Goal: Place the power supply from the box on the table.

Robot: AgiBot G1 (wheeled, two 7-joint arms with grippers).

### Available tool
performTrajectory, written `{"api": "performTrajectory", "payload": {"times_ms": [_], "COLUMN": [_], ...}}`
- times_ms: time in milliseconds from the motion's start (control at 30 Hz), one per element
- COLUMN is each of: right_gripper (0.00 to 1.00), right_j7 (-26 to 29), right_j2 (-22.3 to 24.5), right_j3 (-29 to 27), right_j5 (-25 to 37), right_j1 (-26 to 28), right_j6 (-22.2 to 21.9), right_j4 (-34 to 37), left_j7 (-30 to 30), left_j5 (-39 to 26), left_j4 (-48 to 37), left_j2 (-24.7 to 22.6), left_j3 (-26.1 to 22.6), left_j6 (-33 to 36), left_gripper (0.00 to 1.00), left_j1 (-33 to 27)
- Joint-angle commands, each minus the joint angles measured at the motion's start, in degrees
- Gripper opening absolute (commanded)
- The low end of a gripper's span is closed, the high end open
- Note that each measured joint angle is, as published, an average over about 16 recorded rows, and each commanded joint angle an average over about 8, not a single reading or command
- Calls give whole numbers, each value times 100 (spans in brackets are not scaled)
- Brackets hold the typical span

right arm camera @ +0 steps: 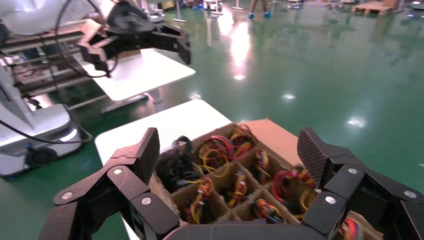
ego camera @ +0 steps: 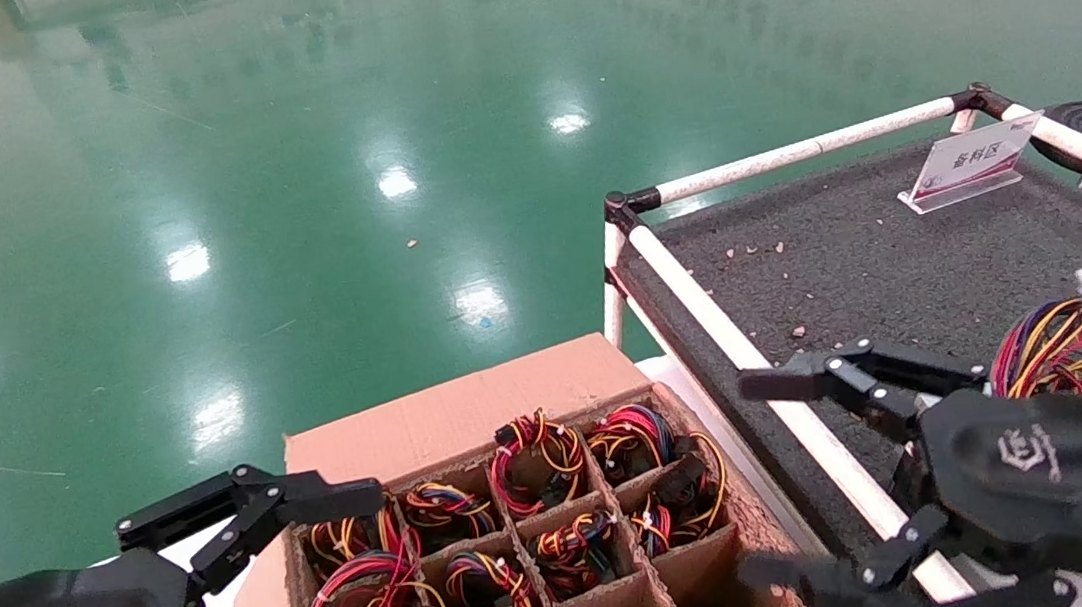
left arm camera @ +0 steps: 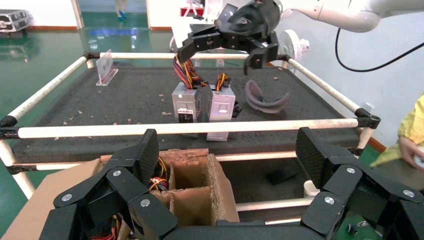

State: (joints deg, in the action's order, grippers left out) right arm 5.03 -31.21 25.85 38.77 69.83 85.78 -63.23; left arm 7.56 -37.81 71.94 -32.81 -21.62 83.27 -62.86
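In the left wrist view: two power supplies [left arm camera: 204,106] standing on the table [ego camera: 859,270]. Right gripper [ego camera: 801,477] spread wide over the rail, left gripper [ego camera: 251,510] spread beside the box [ego camera: 471,406]. Perhaps crumbs on the table; shiny green floor [ego camera: 286,169] around.

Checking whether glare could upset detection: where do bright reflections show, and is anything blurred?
Head view: ceiling lights glare off the green floor; the box reads clearly. Right wrist view: similar floor glare, wires in the box slightly smeared. Left wrist view: the table is evenly lit, without glare.

box [ego camera: 472,411]: brown cardboard | wire bundles [ego camera: 371,603]: red, yellow, black, blue | table [ego camera: 858,260]: dark grey speckled top, white rails, black corner joints | floor [ego camera: 286,169]: glossy green | power supplies [left arm camera: 202,105]: silver-grey | grippers: black
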Motion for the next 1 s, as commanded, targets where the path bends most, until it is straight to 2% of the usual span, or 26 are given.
{"api": "performTrajectory", "payload": {"times_ms": [33, 533, 1000], "right_gripper": [100, 100, 100], "right_j7": [77, 583, 590], "right_j2": [-51, -395, -403], "right_j3": [-132, -1022, -1042], "right_j5": [42, 318, 338], "right_j1": [-111, -859, -876], "right_j6": [-1, -6, -10], "right_j4": [-140, -1076, -1091], "left_j7": [0, 0, -1], "left_j5": [0, 1, 1], "left_j4": [0, -1, -2], "left_j2": [0, 1, 1], "left_j3": [0, 0, 0], "left_j6": [0, -1, -2], "left_gripper": [100, 100, 100], "left_j1": [0, 1, 1]}}
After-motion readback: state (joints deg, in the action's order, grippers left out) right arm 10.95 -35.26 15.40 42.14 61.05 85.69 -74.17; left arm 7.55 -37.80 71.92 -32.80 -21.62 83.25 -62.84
